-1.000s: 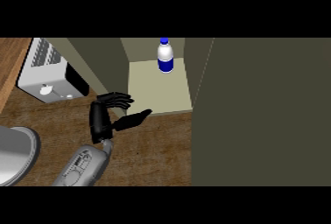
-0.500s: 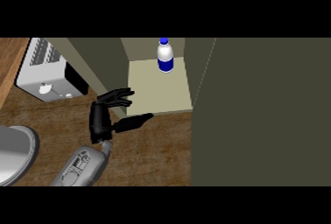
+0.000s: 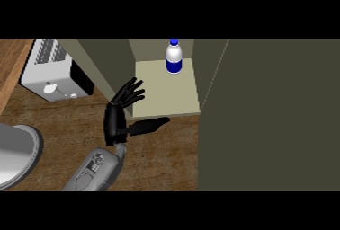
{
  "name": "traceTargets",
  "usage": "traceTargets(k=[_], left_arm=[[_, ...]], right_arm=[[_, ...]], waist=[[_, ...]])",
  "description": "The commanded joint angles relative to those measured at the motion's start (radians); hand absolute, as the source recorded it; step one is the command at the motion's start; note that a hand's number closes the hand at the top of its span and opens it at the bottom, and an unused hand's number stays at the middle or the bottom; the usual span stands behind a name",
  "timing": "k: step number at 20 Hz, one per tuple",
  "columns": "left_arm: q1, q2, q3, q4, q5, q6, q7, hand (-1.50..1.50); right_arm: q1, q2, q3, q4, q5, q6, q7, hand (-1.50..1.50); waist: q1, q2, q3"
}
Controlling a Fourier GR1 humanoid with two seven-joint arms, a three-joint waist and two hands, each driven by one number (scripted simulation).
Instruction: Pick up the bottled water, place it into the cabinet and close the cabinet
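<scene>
While the bottled water (image 3: pixel 174 56) stands upright at the back of the cabinet (image 3: pixel 166 90), on its pale shelf, no hand touches it. It has a blue cap, a white upper part and a blue band low on its body. The cabinet is open toward the viewer, with dark olive walls at the left and at the right of the shelf. A large dark panel (image 3: pixel 272 117) fills the right part of the view, from the top down to the lower edge; it seems to be the cabinet door, but this cannot be told for sure.

One hand shows, the left hand (image 3: pixel 123 112), which comes up from the lower edge on a grey forearm (image 3: pixel 96 168). Its fingers are straight and spread wide, and they point up and to the right, toward the back of the shelf; the fingertips lie over the edge of the left cabinet wall. The thumb points to the right, just below the front edge of the shelf. The hand holds nothing, and it is well apart from the bottle, which is at the far end of the shelf. The right hand does not show in the view.

On the wooden counter (image 3: pixel 66 121), at the upper left, stands a white toaster (image 3: pixel 53 74). At the lower left edge a part of a round grey object (image 3: pixel 15 155) shows.
</scene>
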Motion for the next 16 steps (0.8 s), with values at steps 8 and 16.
traceTargets(k=[8,16], left_arm=[[-0.263,-0.102,-0.08,0.057,0.171,-0.122,-0.081,-1.5],[-0.022,-0.103,-0.134,-0.09,0.208,-0.191,-0.188,-1.5]], right_arm=[[0.039,0.009,-0.055,-0.117,-0.077,-0.07,0.106,-1.5],[0.089,0.059,-0.067,-0.211,-0.072,-0.079,0.125,-1.5]], waist=[[0.054,-0.008,0.006],[0.067,-0.012,0.005]])
